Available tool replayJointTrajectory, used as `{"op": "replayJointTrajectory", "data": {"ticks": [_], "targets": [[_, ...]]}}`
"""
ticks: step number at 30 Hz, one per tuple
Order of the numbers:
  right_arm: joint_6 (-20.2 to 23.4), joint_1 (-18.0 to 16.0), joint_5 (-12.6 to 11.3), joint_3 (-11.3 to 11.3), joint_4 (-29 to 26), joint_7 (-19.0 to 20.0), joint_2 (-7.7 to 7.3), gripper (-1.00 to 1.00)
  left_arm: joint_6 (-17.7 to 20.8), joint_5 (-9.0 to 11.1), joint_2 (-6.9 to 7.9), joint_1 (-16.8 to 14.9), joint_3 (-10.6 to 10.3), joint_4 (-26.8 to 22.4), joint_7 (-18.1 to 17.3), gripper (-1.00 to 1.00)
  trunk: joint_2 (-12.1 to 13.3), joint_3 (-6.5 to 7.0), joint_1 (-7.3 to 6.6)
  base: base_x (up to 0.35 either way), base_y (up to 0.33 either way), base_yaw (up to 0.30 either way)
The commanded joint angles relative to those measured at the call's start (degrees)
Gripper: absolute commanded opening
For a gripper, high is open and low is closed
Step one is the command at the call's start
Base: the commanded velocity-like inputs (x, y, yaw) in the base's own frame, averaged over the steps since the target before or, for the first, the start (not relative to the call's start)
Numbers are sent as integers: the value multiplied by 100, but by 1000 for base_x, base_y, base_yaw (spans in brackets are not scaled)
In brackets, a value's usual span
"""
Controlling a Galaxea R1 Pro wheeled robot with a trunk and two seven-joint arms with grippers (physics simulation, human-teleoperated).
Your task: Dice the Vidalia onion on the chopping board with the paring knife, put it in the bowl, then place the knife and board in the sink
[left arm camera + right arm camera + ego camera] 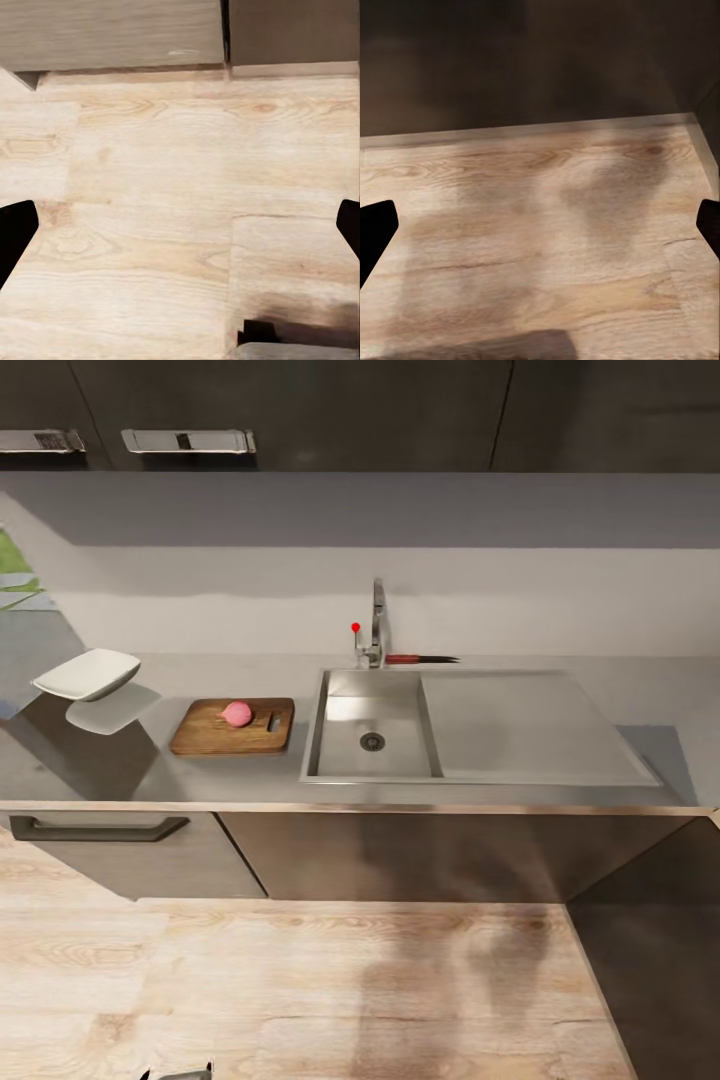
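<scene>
One Vidalia onion (237, 712) resting on the chopping board (232, 728), near the centre of the board, a short way from the oval slot at its right end. Board lying flat on the grey worktop (120, 765), just left of the sink (372, 755) and apart from its rim. Basin holding nothing but its dark round drain; drainboard extending to the right. Chrome faucet (377, 628) with red-tipped lever standing at the far edge of the basin. Paring knife (420, 659) lying on the worktop beyond the drainboard, just right of the faucet base, orange handle toward the faucet, dark blade pointing right. White bowl (88, 674) at the far left of the worktop, tilted, with its pale reflection below it on the glossy surface. Dark cabinet fronts under the worktop; pale wooden floor (300, 980) in front.

Left wrist view: fingers (15, 234) spread wide apart at the frame edges, nothing between them, above the wooden floor. Right wrist view: fingers (375, 229) likewise wide apart and holding nothing, above shadowed floor beside a dark cabinet base.
</scene>
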Motion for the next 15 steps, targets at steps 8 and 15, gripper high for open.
{"op": "replayJointTrajectory", "data": {"ticks": [8, 15], "targets": [[-17, 259, 54, -51, 0, -2, 5, 100, -18, 12, -3, 254, -50, 17, 25, 100, -9, -8, 3, 0, 279, 0], [-17, 487, 53, -51, 0, -3, 5, 100, -16, 12, -3, 301, -50, 17, 32, 100, -9, -8, 3, 0, 301, 0]]}}
